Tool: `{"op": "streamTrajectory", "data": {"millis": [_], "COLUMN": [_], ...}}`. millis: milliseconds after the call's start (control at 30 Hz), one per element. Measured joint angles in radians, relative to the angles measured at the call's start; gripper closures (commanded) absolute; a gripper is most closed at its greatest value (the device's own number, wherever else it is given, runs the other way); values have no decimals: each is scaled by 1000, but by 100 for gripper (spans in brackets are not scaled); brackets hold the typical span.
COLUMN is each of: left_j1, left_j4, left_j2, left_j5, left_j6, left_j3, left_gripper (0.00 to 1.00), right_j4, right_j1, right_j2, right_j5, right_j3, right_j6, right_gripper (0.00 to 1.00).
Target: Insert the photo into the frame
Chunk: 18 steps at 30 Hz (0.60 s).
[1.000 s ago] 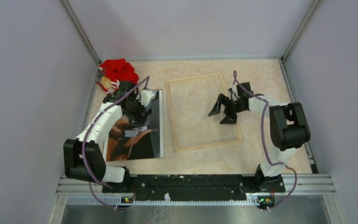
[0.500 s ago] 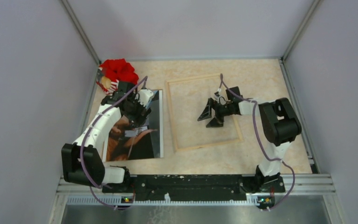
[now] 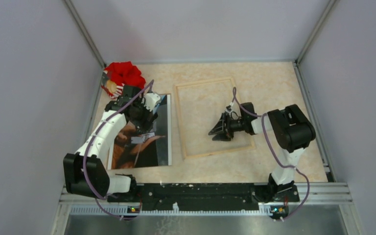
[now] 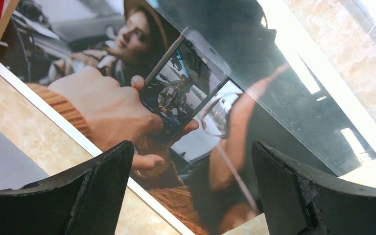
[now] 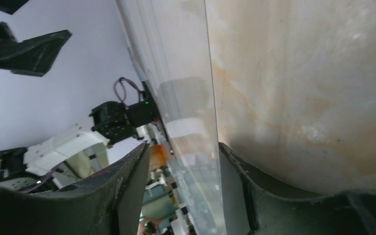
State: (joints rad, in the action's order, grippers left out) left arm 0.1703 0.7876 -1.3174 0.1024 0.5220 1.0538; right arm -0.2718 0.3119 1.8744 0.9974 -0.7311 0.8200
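While my left arm mostly waits, the big change is on my right side.

Far left, at the back of the bench (image 3: 274, 78), lies a red bundle (image 3: 125, 73). Nothing has happened to it.

Next come my left fingers (image 3: 144, 115). They are spread wide, just as they were a moment ago, and they hold nothing. They hang over the photo (image 3: 152, 147). It lies flat and face up on the bench, just left of the frame (image 3: 220, 151). The photo has not moved. It is beside the frame, not in it.

The frame lies flat too, in the middle of the bench, in the same spot as before.

Now my right fingers (image 3: 213, 133). A moment ago they were spread wide near the frame's right rail. Since then my right arm has swung in and toward the front, so they now sit over the inside of the frame, low near its front rail. They have also come much closer together. From my right wrist I see the edge of a clear sheet (image 5: 186, 73) running between them. I cannot tell if they are pinching it yet or only closing around it.

I think this means I am getting hold of the clear sheet first. Putting the photo in has not started.
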Motion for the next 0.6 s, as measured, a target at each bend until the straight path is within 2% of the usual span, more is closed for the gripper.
{"op": "streamTrajectory", "data": {"millis": [67,100,133,200,233,267,300,367,433,500,567,600], "left_j1": [0,0,0,0,0,0,0,0,0,0,0,0], "left_j4": [0,0,0,2,3,5,6,11,15,22,28,30], "left_j2": [0,0,0,0,0,0,0,0,0,0,0,0], "left_j5": [-5,-7,-8,-13,-14,-14,-14,-18,-21,-24,-28,-31], "left_j6": [0,0,0,0,0,0,0,0,0,0,0,0], "left_j3": [0,0,0,0,0,0,0,0,0,0,1,1], "left_gripper": [3,3,3,3,3,3,3,3,3,3,4,4], "right_j4": [-100,-148,-212,-327,-389,-450,-510,-607,-656,-664,-652,-641], "right_j1": [0,1,2,7,10,14,18,27,37,47,53,53], "right_j2": [1,3,11,35,51,67,85,121,148,158,158,157], "right_j5": [17,25,36,51,58,62,66,69,70,68,65,61], "right_j3": [40,55,71,80,84,89,92,97,97,97,95,93], "right_j6": [66,100,142,214,253,290,331,397,428,431,420,406], "right_gripper": [54,60,68,92,97,98,93,78,77,82,99,100]}}
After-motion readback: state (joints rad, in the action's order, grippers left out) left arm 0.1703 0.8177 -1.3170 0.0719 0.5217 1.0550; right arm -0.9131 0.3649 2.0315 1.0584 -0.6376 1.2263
